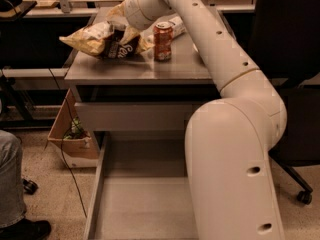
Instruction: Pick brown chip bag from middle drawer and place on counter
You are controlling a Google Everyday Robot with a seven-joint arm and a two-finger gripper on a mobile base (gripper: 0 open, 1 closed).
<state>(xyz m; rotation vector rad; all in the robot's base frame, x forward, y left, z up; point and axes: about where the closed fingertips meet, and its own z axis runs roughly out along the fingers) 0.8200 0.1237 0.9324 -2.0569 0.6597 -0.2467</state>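
Observation:
The brown chip bag (112, 44) lies at the counter's (150, 71) left side. Its cream-yellow end sticks out past the left edge. My gripper (120, 24) is at the bag's upper right part, at the end of the white arm that reaches over from the right. The wrist hides where it meets the bag. The middle drawer (145, 204) is pulled out at the bottom, and its grey floor is bare where the arm does not hide it.
A red soda can (163, 41) stands just right of the bag. A white-labelled can (177, 24) lies behind it under the arm. A shut drawer front (130, 116) sits under the counter. A cardboard box (72, 139), a person's leg (10, 184) and a black chair (290, 59) flank the cabinet.

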